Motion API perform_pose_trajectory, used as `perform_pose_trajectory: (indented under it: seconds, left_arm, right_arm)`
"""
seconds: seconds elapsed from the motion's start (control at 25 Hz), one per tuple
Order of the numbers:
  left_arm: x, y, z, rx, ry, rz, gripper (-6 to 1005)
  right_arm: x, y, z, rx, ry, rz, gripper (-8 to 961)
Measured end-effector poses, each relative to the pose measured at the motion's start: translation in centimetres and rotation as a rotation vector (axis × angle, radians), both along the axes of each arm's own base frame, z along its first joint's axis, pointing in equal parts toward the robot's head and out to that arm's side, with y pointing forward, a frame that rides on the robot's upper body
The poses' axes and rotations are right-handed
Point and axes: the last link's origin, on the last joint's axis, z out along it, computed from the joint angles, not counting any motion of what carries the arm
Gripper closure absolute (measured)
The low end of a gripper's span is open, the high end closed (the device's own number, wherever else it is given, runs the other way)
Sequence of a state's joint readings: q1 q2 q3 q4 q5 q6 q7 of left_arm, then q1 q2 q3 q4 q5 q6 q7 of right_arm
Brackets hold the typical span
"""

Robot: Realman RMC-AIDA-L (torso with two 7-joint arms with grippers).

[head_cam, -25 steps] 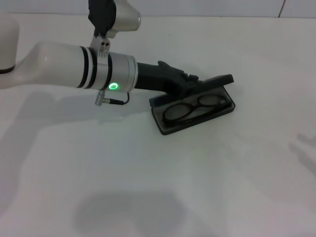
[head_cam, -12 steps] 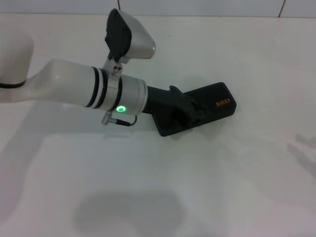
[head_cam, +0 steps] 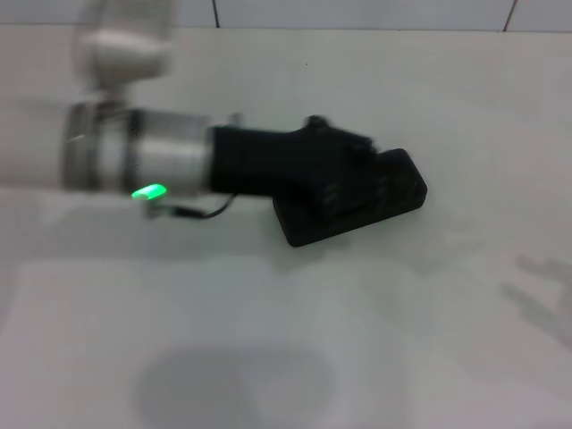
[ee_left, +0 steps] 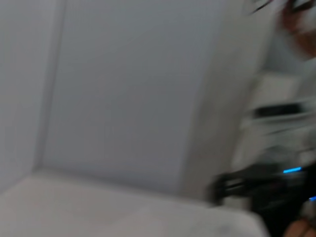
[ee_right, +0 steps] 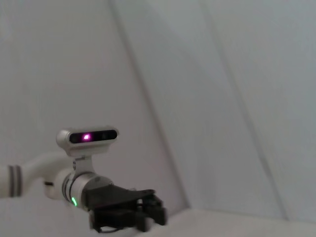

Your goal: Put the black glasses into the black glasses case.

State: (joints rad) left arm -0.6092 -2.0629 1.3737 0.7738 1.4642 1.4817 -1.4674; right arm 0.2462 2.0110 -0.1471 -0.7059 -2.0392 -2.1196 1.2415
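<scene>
Whereas a second before the black glasses case [head_cam: 393, 192] lay open with the black glasses inside, its lid was now shut near the table's middle, glasses hidden within. Left gripper [head_cam: 344, 170] hovered over it, jaw state indiscernible; placement appeared complete.

You get even, soft light overhead. Your left arm [head_cam: 134, 152] is smeared by motion blur, soft shadows lie on the table [head_cam: 402, 313], and the left wrist view is wholly blurred.
</scene>
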Motion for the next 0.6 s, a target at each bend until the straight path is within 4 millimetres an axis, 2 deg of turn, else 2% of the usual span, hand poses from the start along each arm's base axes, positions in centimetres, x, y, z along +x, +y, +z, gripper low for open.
perform_pose_trajectory:
  seconds: [0.08, 0.24, 0.4, 0.52, 0.6]
  left_arm:
    - [-1.2, -1.9, 1.8, 0.010, -0.086, -0.102, 821]
    - [-4.0, -3.6, 4.3, 0.026, -0.159, -0.101, 672]
    - [-6.3, -4.5, 5.4, -0.007, -0.162, -0.042, 515]
    - [-7.4, -4.7, 5.5, 0.009, -0.155, -0.032, 391]
    - [-8.1, -4.8, 5.7, 0.030, -0.155, -0.030, 366]
  right_arm:
    - [-0.7, 0.5, -0.3, -0.004, 0.015, 0.045, 566]
    - [-3.6, 3.2, -2.2, -0.088, 0.067, 0.173, 467]
    - [-6.5, 5.8, -4.2, -0.204, 0.072, 0.280, 339]
    - [-8.1, 7.1, -5.3, -0.265, 0.076, 0.325, 236]
    - [-8.8, 7.6, -5.8, -0.292, 0.073, 0.345, 227]
